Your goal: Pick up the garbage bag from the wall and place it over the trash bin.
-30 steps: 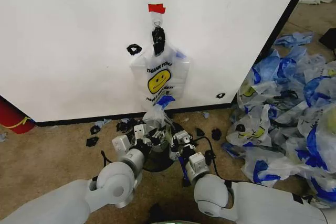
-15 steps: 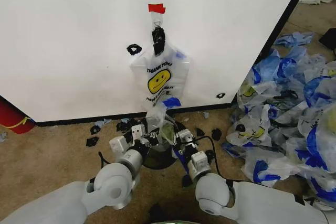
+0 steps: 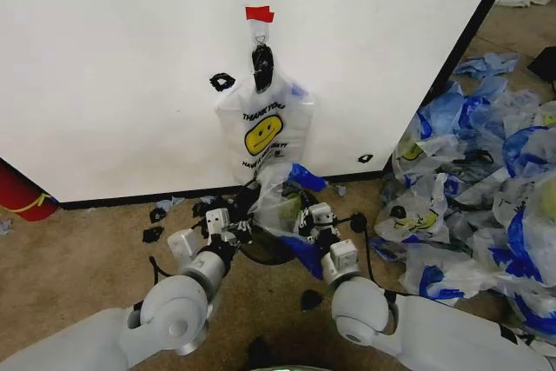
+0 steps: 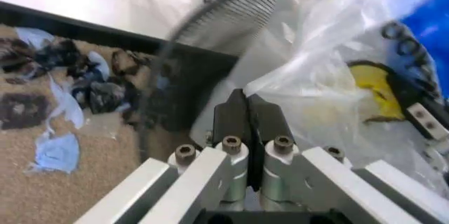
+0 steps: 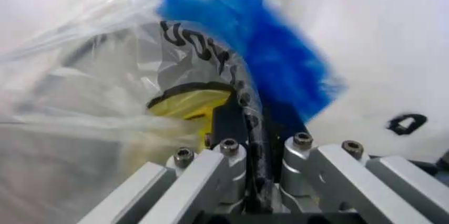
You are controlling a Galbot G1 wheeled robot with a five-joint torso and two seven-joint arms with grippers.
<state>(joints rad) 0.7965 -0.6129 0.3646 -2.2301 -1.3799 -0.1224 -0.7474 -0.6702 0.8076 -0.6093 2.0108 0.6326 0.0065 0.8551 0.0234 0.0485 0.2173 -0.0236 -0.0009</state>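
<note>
A translucent white garbage bag with a blue handle is held open between both grippers, low in front of the wall and over the black trash bin. My left gripper is shut on the bag's left edge and my right gripper on its right edge. In the left wrist view the gripper pinches the film beside the bin's rim. In the right wrist view the gripper clamps plastic by the blue handle. Another smiley bag hangs from the hook.
A heap of blue-and-white bags covers the floor to the right. Black scraps lie along the wall's base strip. A red object sits at the far left. Brown carpet lies around the bin.
Both grippers have moved apart, the left one leftward and the right one rightward. The bag between them has spread wider, its blue handle shifting right.
</note>
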